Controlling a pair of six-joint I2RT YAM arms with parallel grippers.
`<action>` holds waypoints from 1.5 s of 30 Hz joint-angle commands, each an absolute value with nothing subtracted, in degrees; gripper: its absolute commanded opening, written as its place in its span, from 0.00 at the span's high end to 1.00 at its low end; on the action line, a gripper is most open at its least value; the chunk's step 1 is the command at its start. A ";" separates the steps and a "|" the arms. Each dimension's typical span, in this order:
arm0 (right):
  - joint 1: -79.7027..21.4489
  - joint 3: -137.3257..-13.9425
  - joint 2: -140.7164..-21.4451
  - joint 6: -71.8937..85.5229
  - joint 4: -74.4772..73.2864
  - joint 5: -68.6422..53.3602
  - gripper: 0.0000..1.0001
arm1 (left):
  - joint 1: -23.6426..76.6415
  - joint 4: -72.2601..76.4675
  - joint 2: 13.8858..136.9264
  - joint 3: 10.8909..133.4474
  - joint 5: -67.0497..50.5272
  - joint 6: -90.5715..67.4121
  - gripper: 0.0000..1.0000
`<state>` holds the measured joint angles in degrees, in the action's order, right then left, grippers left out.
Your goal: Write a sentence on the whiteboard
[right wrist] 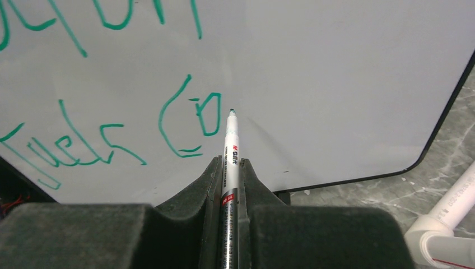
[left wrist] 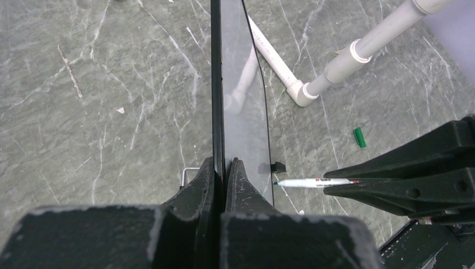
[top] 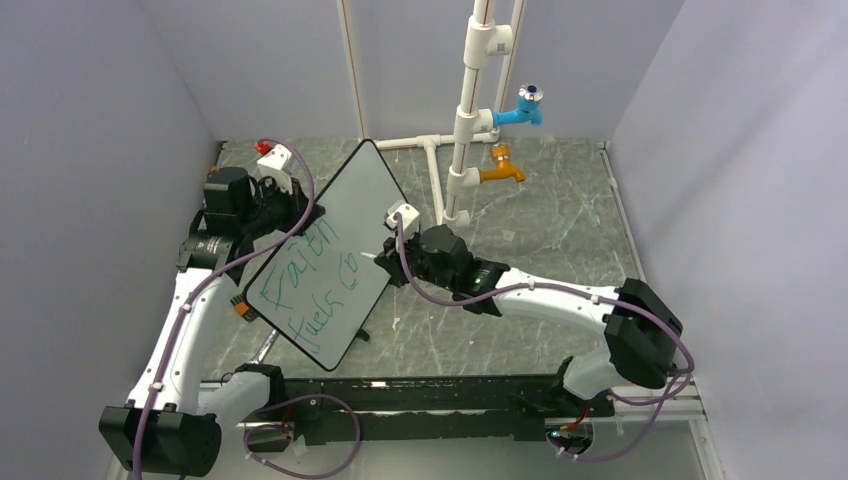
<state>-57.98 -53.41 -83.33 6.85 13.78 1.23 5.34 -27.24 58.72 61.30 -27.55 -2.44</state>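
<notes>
The whiteboard (top: 335, 240) stands tilted on edge at the table's left-centre. My left gripper (left wrist: 224, 168) is shut on its left rim; the board (left wrist: 242, 106) shows edge-on in the left wrist view. The green sentence (top: 310, 285) reads "Faith" above "fuels Co". My right gripper (right wrist: 230, 168) is shut on a white marker (right wrist: 230, 148). Its green tip sits at the board's face (right wrist: 336, 84) just right of the "Co" letters (right wrist: 190, 120). The marker (left wrist: 313, 182) and the right gripper's fingers (left wrist: 414, 168) also show in the left wrist view.
A white pipe frame (top: 465, 110) with a blue tap (top: 524, 108) and an orange tap (top: 500, 170) stands behind the board. A green marker cap (left wrist: 359, 137) lies on the grey marble table (top: 540, 220). The cell's walls close in on both sides.
</notes>
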 commanded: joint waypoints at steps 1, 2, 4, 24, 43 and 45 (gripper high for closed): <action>-56.41 -55.88 -84.96 5.97 16.95 1.20 1.00 | 5.54 -33.32 59.50 59.56 -22.81 5.02 1.00; -56.20 -56.16 -85.25 5.99 17.08 1.00 1.00 | 5.54 -33.31 59.50 59.57 -22.79 5.03 1.00; -55.98 -56.68 -85.67 5.93 17.37 0.47 1.00 | 5.54 -33.31 59.50 59.59 -22.85 5.06 1.00; -55.81 -56.44 -87.87 6.84 20.90 -3.59 1.00 | 5.54 -33.41 59.59 59.64 -22.79 5.11 1.00; -55.81 -50.70 -85.49 7.57 20.43 -0.16 1.00 | 5.54 -33.31 59.27 59.59 -22.94 5.01 1.00; -55.74 -51.83 -85.80 6.78 19.74 0.90 1.00 | 5.54 -33.30 59.19 59.51 -22.94 5.05 1.00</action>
<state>-55.90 -49.30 -86.89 7.60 19.33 -1.65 5.32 -27.31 58.72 61.30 -27.35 -2.44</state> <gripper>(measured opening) 0.121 0.046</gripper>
